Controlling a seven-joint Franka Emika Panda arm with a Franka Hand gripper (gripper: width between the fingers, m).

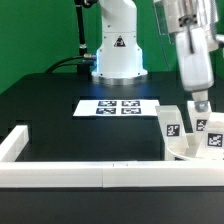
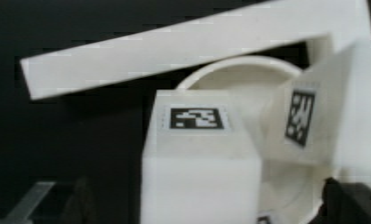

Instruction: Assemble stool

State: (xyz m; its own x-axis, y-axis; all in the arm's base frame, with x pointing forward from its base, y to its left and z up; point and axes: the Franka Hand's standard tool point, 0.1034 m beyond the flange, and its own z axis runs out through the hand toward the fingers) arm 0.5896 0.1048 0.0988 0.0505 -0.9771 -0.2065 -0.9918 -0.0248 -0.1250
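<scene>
The stool's round white seat lies in the front corner of the rails at the exterior view's right. Upright on it stand white blocky legs with square tags: one toward the left, the others toward the right. My gripper hangs just above the right-hand legs. In the wrist view one tagged leg fills the middle and stands upright on the seat. A second leg is beside it. My gripper is open, its dark fingers well clear of the leg on both sides.
Long white border rails run along the front and the left of the black table, and one runs along the right of the seat. The marker board lies flat mid-table. The robot's white base stands at the back.
</scene>
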